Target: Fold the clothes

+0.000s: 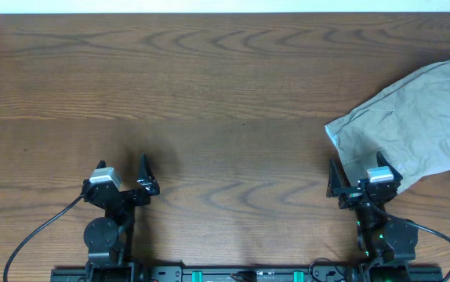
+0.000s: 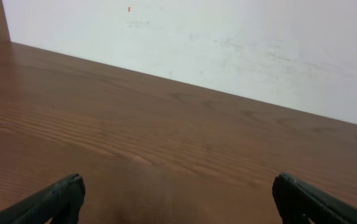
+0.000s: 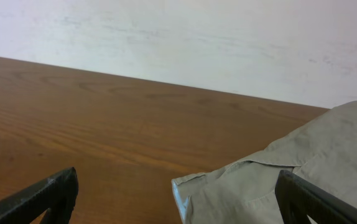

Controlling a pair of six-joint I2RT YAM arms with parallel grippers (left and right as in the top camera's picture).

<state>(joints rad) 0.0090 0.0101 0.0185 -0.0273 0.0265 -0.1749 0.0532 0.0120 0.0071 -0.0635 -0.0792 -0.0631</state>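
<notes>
The clothes (image 1: 415,117), a wrinkled grey-green garment, lie in a heap at the table's right edge, partly cut off by the overhead view. A pale lining shows along their near-left corner (image 3: 180,194). My right gripper (image 1: 357,166) stands open at the garment's near-left corner; its right finger (image 3: 296,193) is over the cloth and its left finger (image 3: 60,190) over bare wood. It holds nothing. My left gripper (image 1: 121,166) stands open at the front left, far from the clothes, with only bare wood between its fingers (image 2: 63,193).
The wooden table (image 1: 225,78) stretches bare across the left and middle. A white wall (image 2: 228,43) runs behind its far edge. Both arm bases and their cables (image 1: 37,235) sit along the front edge.
</notes>
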